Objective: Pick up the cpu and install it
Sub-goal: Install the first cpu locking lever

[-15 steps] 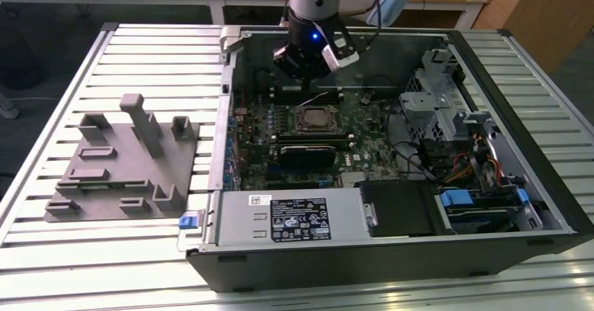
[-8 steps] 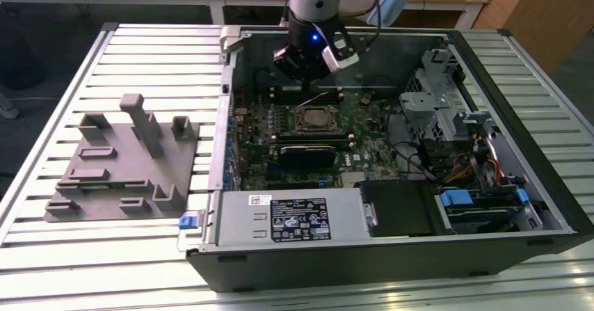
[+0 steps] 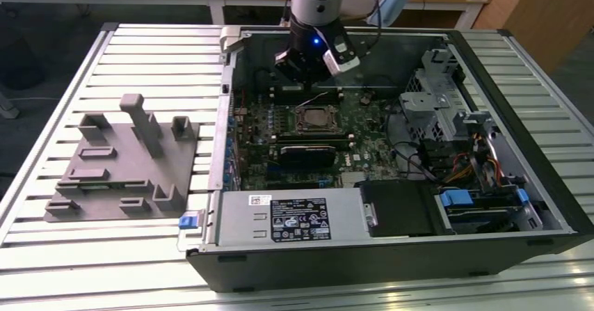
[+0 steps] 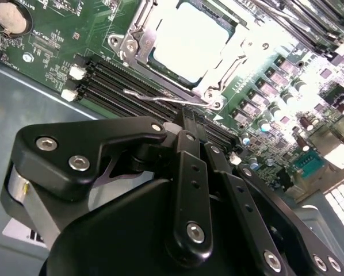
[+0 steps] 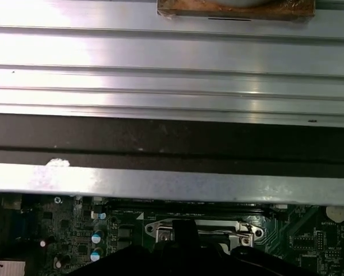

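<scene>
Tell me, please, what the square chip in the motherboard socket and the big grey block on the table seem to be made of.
The square silver cpu in the socket looks like bare metal on top: pale and glaring. The big grey block with upright tabs looks like matte plastic, uniformly dull; possibly printed.

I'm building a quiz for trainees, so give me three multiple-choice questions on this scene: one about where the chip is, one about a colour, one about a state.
1. Where is the cpu? A) in the socket on the circuit board B) on a shelf C) on the floor
2. What colour is the circuit board? A) red B) green C) blue
3. The computer case is A) shut B) standing upright C) lying open

Answers: 1 A, its silver top sits inside the socket frame; 2 B, green in the second wrist view; 3 C, its insides show from above.
</scene>
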### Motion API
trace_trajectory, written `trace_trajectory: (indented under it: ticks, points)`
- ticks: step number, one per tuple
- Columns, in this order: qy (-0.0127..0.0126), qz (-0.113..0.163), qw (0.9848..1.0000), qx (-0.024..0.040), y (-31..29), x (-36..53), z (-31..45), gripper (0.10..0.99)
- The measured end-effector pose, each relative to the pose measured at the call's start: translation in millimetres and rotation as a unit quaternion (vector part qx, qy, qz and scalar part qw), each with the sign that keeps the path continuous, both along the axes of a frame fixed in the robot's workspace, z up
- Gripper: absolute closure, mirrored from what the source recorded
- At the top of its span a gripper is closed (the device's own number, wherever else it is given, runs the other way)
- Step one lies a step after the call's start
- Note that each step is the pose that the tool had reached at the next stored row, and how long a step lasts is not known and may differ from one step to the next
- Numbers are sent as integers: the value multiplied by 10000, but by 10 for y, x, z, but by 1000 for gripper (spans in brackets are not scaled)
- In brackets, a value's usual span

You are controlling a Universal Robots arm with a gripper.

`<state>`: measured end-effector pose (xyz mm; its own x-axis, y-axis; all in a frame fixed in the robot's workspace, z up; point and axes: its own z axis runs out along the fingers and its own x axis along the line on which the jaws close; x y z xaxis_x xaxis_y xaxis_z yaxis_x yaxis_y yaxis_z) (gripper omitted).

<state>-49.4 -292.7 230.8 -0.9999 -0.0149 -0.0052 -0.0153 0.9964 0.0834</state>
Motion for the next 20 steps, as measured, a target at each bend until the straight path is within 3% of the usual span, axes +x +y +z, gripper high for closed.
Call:
trace_trajectory:
  ticks: [20]
  points:
    - [0,-8,10000,0,40,97,-69,980]
